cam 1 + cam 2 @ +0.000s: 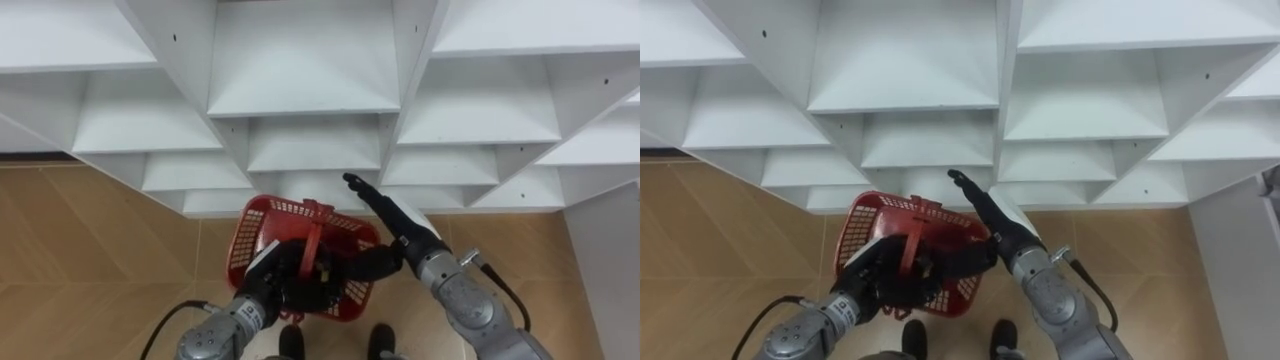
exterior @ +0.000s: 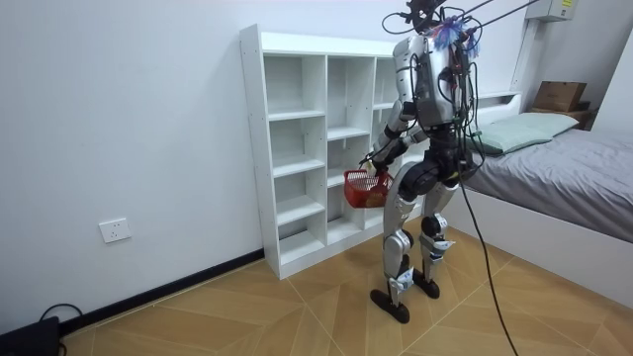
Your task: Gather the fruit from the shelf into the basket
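The basket is held by its handle in the curled left hand, before the shelves. The right hand is stretched straight-fingered toward them. The basket is judged light and stiff, best taken by that handle.

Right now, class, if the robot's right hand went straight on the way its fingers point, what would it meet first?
Probably the white shelf unit: the right hand, fingers straight, points into a low middle compartment beyond the red basket. Depth is unclear.
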Controlling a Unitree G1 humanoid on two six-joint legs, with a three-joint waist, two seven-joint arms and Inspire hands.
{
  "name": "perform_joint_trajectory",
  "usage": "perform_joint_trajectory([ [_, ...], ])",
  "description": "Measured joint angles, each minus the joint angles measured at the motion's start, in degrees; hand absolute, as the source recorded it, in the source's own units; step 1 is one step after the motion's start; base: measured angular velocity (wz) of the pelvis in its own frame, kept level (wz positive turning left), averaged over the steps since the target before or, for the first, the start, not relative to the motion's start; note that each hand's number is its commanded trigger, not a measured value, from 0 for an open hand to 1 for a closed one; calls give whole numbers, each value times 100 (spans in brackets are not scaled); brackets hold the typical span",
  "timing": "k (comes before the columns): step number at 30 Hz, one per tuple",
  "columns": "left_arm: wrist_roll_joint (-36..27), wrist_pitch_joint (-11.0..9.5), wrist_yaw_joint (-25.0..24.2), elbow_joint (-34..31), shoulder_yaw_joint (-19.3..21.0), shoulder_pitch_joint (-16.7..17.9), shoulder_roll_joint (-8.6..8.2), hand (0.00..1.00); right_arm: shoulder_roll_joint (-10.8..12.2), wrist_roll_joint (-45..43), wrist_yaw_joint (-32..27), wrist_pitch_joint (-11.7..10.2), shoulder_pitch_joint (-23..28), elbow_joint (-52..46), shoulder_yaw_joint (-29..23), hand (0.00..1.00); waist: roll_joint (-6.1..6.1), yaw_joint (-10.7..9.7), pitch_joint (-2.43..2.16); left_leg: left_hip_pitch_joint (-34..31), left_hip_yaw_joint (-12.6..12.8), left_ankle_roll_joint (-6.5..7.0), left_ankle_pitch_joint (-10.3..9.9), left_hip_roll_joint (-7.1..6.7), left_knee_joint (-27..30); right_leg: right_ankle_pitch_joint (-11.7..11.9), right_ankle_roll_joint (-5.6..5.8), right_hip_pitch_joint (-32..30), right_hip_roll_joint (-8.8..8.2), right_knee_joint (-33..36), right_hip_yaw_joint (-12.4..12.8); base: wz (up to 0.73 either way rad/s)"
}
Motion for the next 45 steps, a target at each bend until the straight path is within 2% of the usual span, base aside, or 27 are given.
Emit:
perform_joint_trajectory([
  [9, 3, 0, -3, 0, 4, -11, 18, 100, 3, 0, 1, -1, -11, 20, -16, 0, -43, -71, 27, 7, 15, 0, -1, 6, 7, 0, 0, 5, 3, -5, 4, 0],
  [15, 25, -1, -57, -1, 6, -31, 158, 100, 17, 79, 1, -10, -17, 69, 3, 0, -42, -69, 27, 29, 11, 0, 0, 6, 7, 0, 0, 49, -6, -11, -13, 1],
  [21, 644, -46, -174, 317, 7, -25, 201, 100, 6, 83, 8, -76, 33, 483, -1, 0, -39, -78, 25, 403, -39, -1, 5, -16, -164, -8, 21, 452, 34, -188, -92, 5],
  [27, 975, -182, -84, 454, 237, 201, 465, 100, -242, 15, -58, -89, 553, 668, -34, 0, -34, -94, 17, 678, -126, -10, 8, -24, -332, -2, 41, 809, 65, -426, -149, 8],
  [29, 1087, -226, -43, 626, 283, 251, 475, 100, -289, 60, -71, -138, 699, 774, -67, 0, -29, -113, 9, 824, -158, -14, 14, -48, -416, -12, 54, 957, 61, -489, -159, 3],
  [31, 1329, -248, -13, 864, 282, 300, 474, 100, -307, 102, -157, -153, 885, 925, -72, 0, -31, -135, -22, 1030, -176, -14, 13, -73, -522, -42, 82, 1147, 54, -561, -174, 6],
  [34, 1572, -251, 161, 1019, 359, 530, 484, 100, -278, 311, -210, -202, 1121, 1108, -76, 0, -39, -229, -107, 1262, -166, -13, 13, -101, -625, -68, 113, 1383, 46, -658, -178, 1],
  [37, 1578, -277, 357, 1213, 401, 623, 498, 100, -244, 490, -297, -249, 1278, 1386, -219, 0, -51, -269, -117, 1548, -157, -12, 12, -119, -759, -92, 133, 1658, 40, -740, -207, 2],
  [45, 1560, -368, 570, 1315, 881, 1114, 481, 100, -150, 717, -349, -303, 1968, 1373, -806, 0, -103, -316, -149, 2237, -97, -34, -2, -105, -1009, -148, 158, 2276, 86, -916, -137, -3],
])
